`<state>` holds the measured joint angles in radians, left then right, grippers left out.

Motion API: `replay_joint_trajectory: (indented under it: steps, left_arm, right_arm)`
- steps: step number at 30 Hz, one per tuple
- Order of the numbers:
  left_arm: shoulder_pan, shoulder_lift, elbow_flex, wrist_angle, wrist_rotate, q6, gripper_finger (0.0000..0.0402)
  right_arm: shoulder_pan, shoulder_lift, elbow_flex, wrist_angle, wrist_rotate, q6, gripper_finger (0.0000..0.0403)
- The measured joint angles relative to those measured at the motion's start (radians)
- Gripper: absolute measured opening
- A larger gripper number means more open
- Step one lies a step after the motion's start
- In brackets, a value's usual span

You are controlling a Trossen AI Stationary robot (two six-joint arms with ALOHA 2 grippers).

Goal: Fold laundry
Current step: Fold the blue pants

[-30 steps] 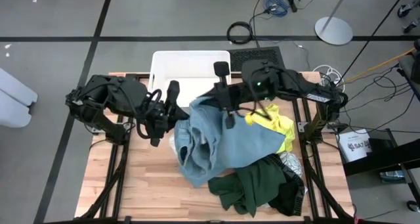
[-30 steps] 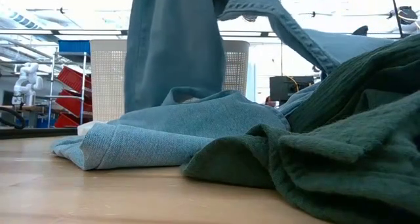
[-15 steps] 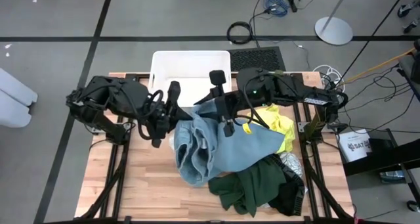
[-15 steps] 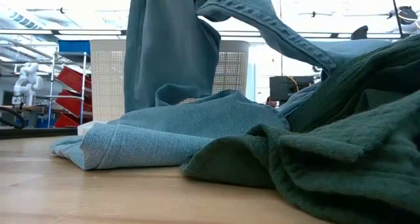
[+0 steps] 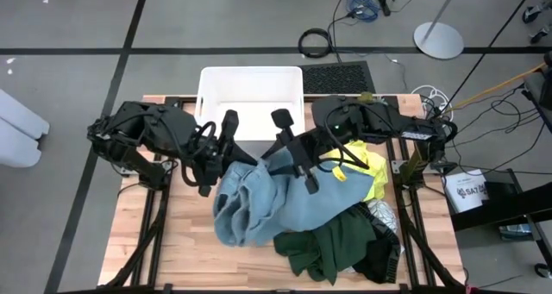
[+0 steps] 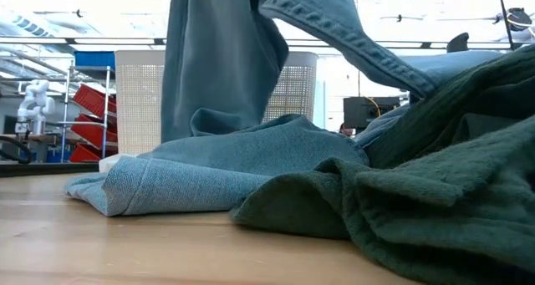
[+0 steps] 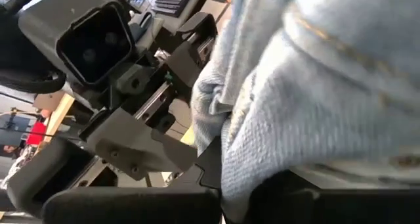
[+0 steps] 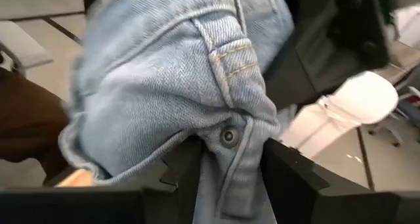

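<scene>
— Wooden table [image 5: 190, 251] on a black frame, grey floor around it. What is listed nearest the white tub [image 5: 250, 96]?

— Item one: light blue garment [image 5: 276, 199], denim, heaped on the table just in front of the tub, with its upper part lifted. In the low view it hangs as a tall fold [image 6: 221, 59] above the flat part lying on the wood.

— And the jaws against it?

— Left gripper [image 5: 226, 152], at the tub's front left corner: fingers pressed together, a bunch of the blue fabric [image 7: 275, 138] caught between them in its wrist view. Right gripper [image 5: 297, 160], just in front of the tub's front edge: jaws part-way apart, with the garment's waistband, a belt loop and a metal button [image 8: 228, 136] sitting between the two dark fingers [image 8: 289, 175]. The two grippers stand near each other, the raised cloth spanning between them.

— Further garments?

— Bright yellow garment [image 5: 366, 165], to the right of the tub's front, partly under the right arm. Dark green garment [image 5: 332, 247], farther from the tub, overlapping the blue one's near edge. Black garment [image 5: 379, 259], beside the green, at the corner farthest from the tub. Grey-white patterned cloth [image 5: 382, 213], a small part showing between the yellow and the black.

— Contents of the tub?

— Only its white floor and walls show.
</scene>
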<state>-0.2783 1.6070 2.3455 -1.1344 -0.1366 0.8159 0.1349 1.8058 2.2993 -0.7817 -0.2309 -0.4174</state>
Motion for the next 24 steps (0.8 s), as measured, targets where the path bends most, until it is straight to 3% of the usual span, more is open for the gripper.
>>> replay_joint_trajectory:
  steps: [11,18,24]
  left_arm:
    - [0.000,0.012,0.001,-0.057,0.087,-0.026,0.0025]
    - [-0.002,0.010,0.001,-0.100,0.143,-0.049,0.0025]
    - [-0.005,0.012,0.001,-0.073,0.135,-0.048,0.0025]
  right_arm:
    - [0.008,0.078,0.001,0.073,-0.025,-0.058,0.0142]
    - [0.042,0.110,0.000,0.143,0.137,-0.134,0.0142]
    - [0.058,0.108,0.001,0.142,0.148,-0.042,0.0146]
